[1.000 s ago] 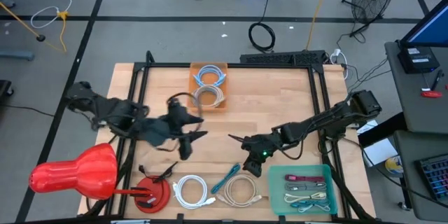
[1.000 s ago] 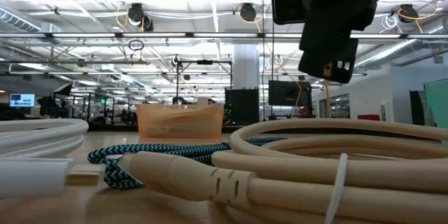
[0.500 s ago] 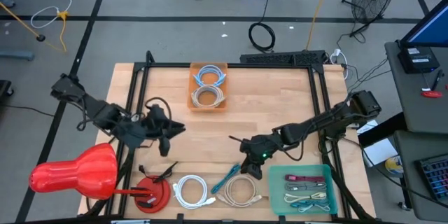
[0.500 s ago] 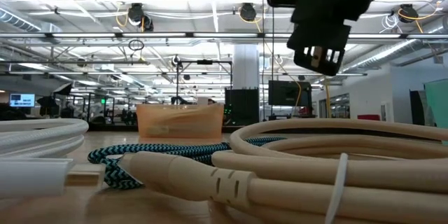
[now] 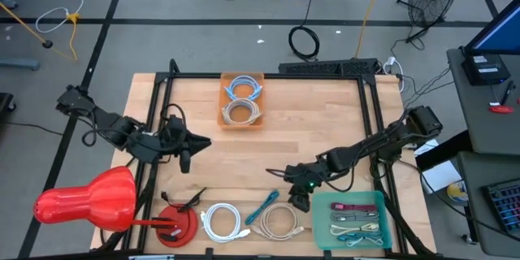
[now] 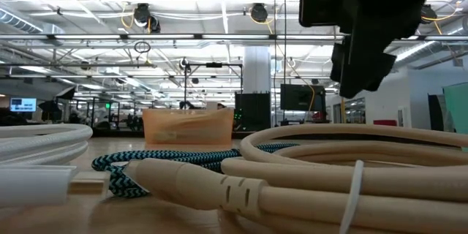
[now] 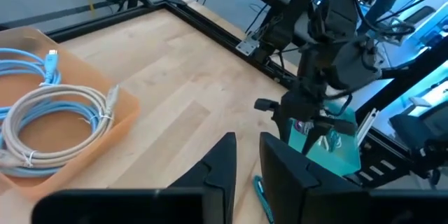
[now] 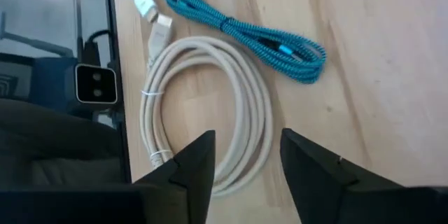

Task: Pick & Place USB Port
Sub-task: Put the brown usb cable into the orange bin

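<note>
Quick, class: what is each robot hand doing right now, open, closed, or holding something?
Left hand: fingers nearly closed, narrow gap, holding nothing.
Right hand: open, empty, above the coiled beige cable on the light wooden table.

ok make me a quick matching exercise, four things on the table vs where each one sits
Things:
1. orange bin
2. teal tray
3. beige cable coil
4. red round base

Places:
A. near edge, toward the left corner
B. below the right hand, beside the teal braided cable
C. far edge, holding two coiled cables
D. near right corner, holding several small cables

Pairs: 1-C, 2-D, 3-B, 4-A
</note>
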